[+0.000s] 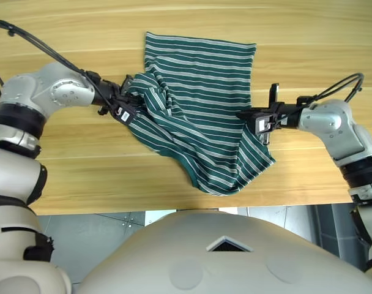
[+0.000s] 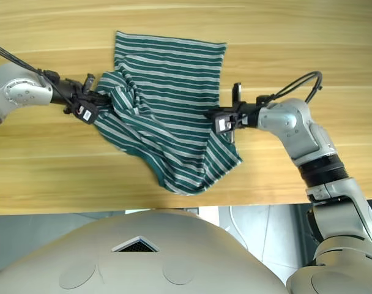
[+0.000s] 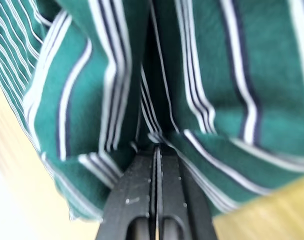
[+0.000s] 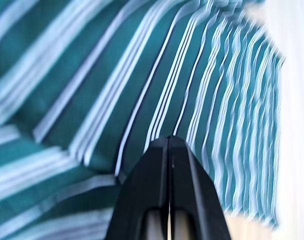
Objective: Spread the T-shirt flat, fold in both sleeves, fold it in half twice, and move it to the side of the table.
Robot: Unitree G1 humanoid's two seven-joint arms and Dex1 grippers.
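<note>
A green T-shirt (image 1: 198,104) with white and dark stripes lies rumpled on the wooden table (image 1: 63,165), its far part flat and its near part bunched and lifted. My left gripper (image 1: 126,98) is shut on a gathered fold at the shirt's left edge; in the left wrist view the black fingers (image 3: 142,200) press together with the striped cloth (image 3: 192,75) pinched at their tips. At the shirt's right edge my right gripper (image 1: 250,117) is shut on the fabric, and in the right wrist view its fingers (image 4: 152,190) close on the cloth (image 4: 117,90).
Bare wood surrounds the shirt on the left, right and far sides. The table's near edge (image 1: 112,211) runs just below the shirt's lowest corner (image 1: 219,191). Black cables (image 1: 27,37) loop above both arms.
</note>
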